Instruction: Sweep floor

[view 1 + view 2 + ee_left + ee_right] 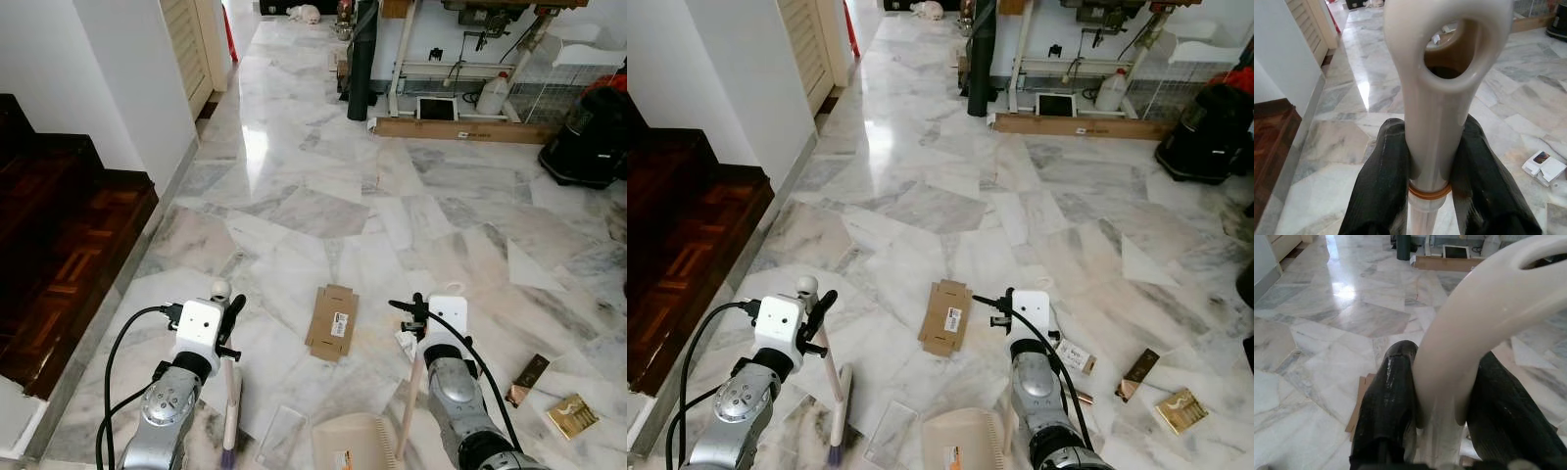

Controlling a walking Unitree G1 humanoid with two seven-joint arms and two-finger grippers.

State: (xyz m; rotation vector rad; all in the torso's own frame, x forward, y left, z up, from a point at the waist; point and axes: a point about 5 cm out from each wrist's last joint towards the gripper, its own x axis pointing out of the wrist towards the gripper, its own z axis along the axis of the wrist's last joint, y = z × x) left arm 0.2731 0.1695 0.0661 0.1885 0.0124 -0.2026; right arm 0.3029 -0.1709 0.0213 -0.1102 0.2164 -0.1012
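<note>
The broom (228, 392) stands nearly upright at the near left, its long axis running from the cream handle top with its hanging hole down to purple bristles touching the marble floor (313, 196). The left hand (1432, 171) is clamped on that handle just below the hole, its black fingers (1382, 181) pressed against either side, the silver arm reaching forward and up from the near edge.

The dustpan (355, 441) lies on the floor at the near centre, and its cream handle rises steeply to the right. The right hand (1442, 401) is clamped on the curved top of that handle, its arm raised likewise.

A flattened cardboard box (331, 322) lies on the floor just beyond, between the two hands. Small packets (1176, 409) are scattered at the near right.
</note>
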